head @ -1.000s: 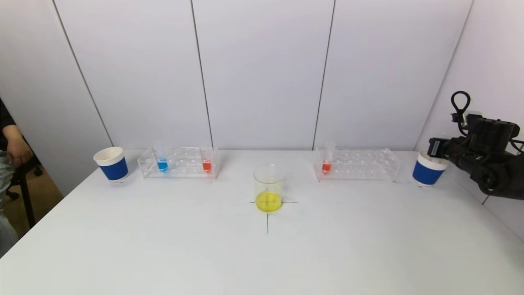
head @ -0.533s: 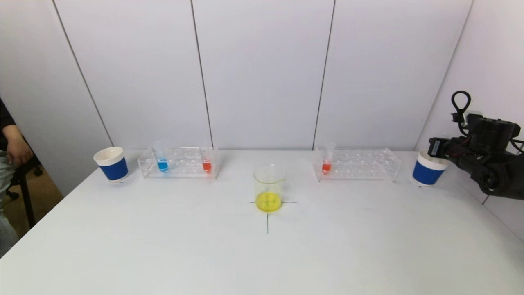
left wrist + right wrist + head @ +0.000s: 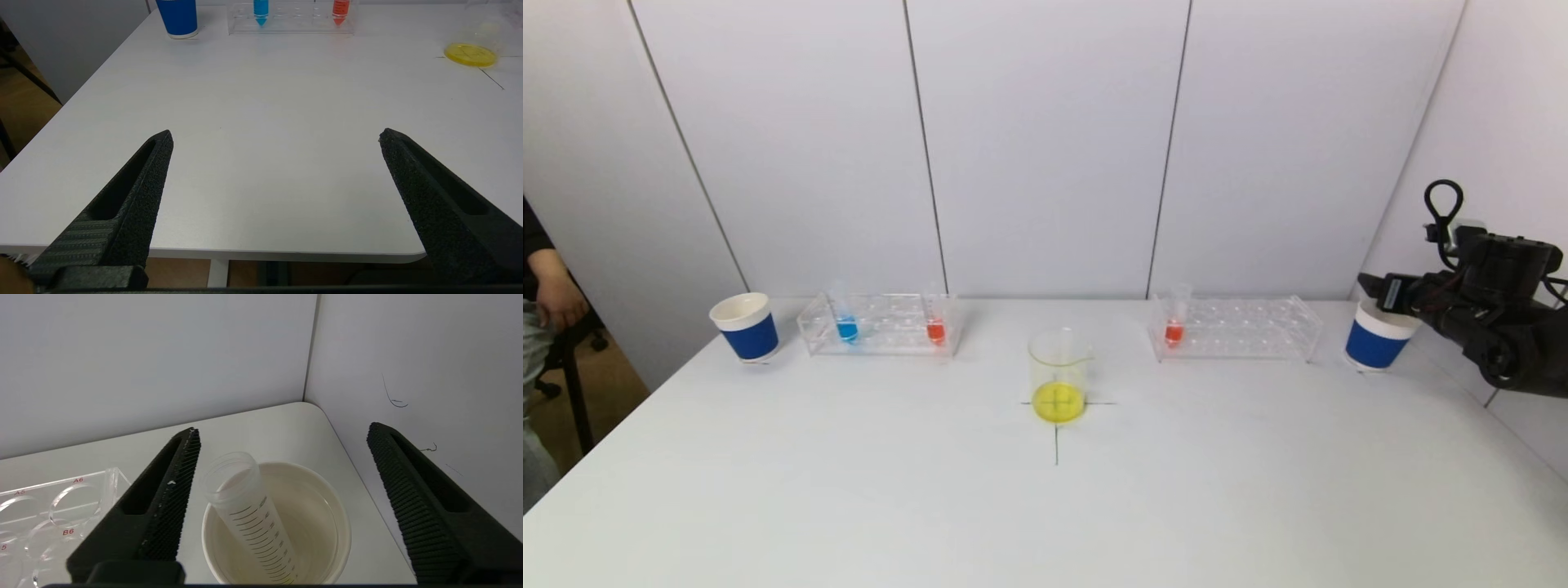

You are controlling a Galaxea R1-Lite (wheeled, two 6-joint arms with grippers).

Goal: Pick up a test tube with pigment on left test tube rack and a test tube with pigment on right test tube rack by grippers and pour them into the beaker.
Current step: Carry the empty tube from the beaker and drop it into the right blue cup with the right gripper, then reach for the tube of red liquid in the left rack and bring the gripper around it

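Observation:
A clear beaker (image 3: 1058, 376) with yellow liquid stands at the table's centre. The left rack (image 3: 882, 324) holds a blue-pigment tube (image 3: 846, 322) and a red-pigment tube (image 3: 935, 325). The right rack (image 3: 1237, 327) holds one red-pigment tube (image 3: 1174, 322). My right gripper (image 3: 282, 428) is open and empty, just above the right blue cup (image 3: 1372, 343), where an empty graduated tube (image 3: 249, 514) leans. My left gripper (image 3: 274, 134) is open and empty, low over the table's near left edge. It is out of the head view.
A second blue cup (image 3: 745, 327) stands left of the left rack. A seated person's arm (image 3: 551, 294) is at the far left. The side wall (image 3: 408, 355) is close beside the right cup, at the table's back right corner.
My right gripper has opened wider over the right cup. Nothing else has moved.

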